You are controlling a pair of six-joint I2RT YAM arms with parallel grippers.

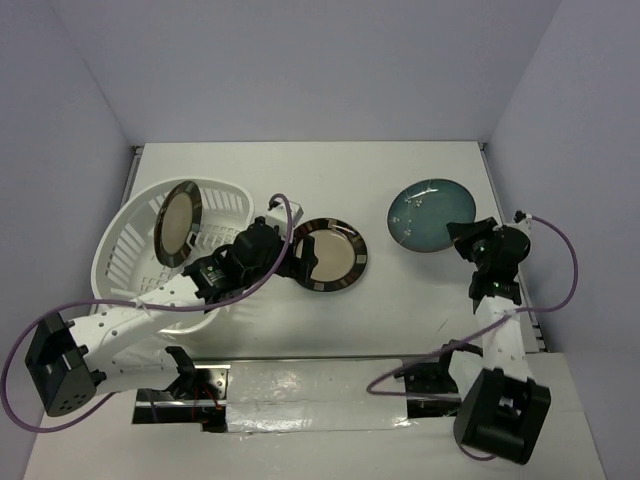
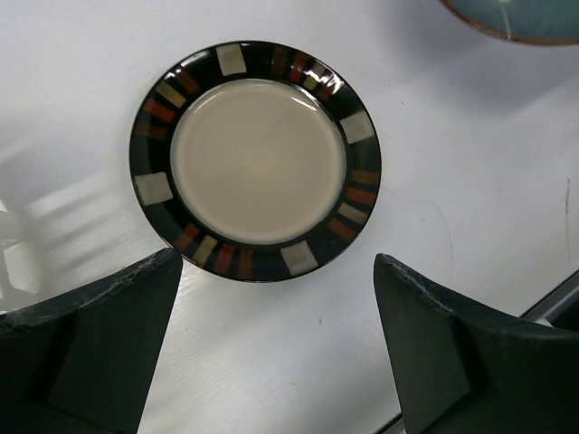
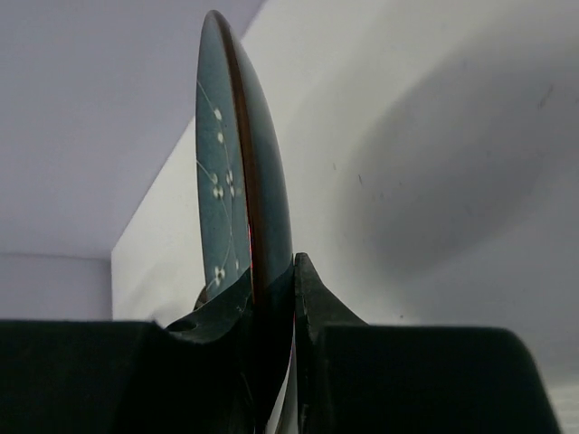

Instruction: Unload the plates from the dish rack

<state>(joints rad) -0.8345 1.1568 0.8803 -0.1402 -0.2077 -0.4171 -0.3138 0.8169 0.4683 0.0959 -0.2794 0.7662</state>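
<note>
Three plates are counted: one beige plate (image 1: 178, 223) near the left edge, a second beige plate (image 1: 329, 254) mid-desk, and one teal plate (image 1: 430, 215). One rack (image 1: 125, 235) is counted.

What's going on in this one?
Plates are being unloaded from the white dish rack. The right gripper is shut on the rim of the teal plate, over the right side of the table. The left gripper is open above a black-rimmed plate lying flat beside the rack. A second black-rimmed plate stands on edge inside the rack.
</note>
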